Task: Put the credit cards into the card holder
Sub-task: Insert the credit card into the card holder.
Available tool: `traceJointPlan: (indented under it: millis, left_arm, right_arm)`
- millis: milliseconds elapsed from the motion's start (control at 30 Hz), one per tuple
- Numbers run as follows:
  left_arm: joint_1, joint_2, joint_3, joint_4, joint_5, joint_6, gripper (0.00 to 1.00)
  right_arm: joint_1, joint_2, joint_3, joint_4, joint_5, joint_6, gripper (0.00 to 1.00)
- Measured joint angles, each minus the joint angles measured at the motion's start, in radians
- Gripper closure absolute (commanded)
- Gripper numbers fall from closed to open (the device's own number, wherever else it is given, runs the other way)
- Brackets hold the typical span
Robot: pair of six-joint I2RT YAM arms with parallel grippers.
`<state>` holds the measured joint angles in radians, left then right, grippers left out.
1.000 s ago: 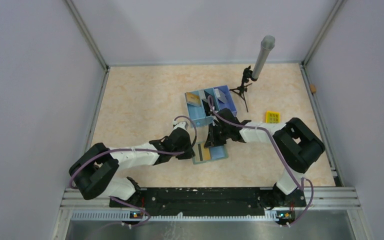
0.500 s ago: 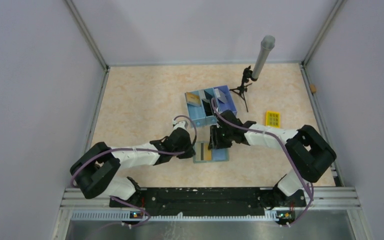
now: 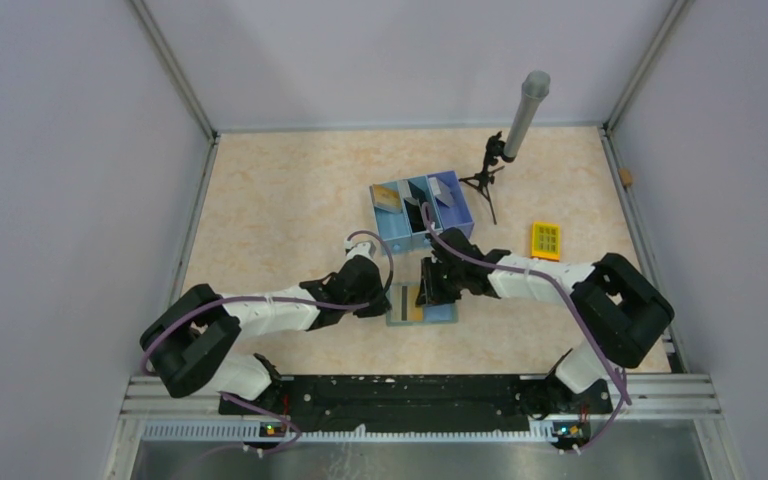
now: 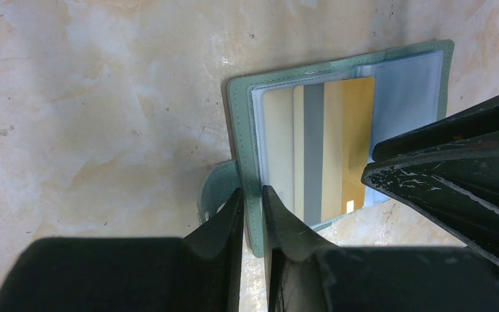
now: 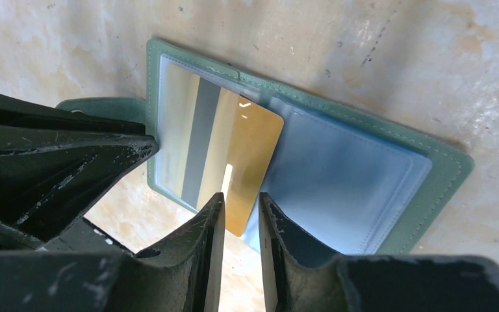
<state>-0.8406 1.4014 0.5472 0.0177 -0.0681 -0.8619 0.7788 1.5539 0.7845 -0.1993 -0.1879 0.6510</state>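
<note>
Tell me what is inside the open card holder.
One gold card with a grey stripe sits partly in a clear pocket of the card holder, its end sticking out. The other pocket looks empty. Whether another card lies beneath is hidden.

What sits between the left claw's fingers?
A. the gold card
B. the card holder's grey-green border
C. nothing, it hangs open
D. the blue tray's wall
B: in the left wrist view the left claw pinches the outer border of the open card holder.
</note>
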Motion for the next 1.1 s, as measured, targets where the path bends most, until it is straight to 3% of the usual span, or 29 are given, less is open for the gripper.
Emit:
traceJointPlan:
  millis: [900, 1033, 1100]
  left_arm:
    - [0.007, -0.010, -0.024, 0.047, 0.007, 0.010, 0.77]
    - [0.008, -0.021, -0.034, 0.051, -0.001, 0.015, 0.72]
    - [0.007, -0.030, -0.039, 0.051, -0.004, 0.016, 0.64]
  right_arm:
    - [0.052, 0.087, 0.036, 0.068, 0.010, 0.054, 0.88]
    - [0.060, 0.087, 0.035, 0.081, 0.018, 0.057, 0.80]
    - [0.065, 0.085, 0.035, 0.087, 0.026, 0.056, 0.72]
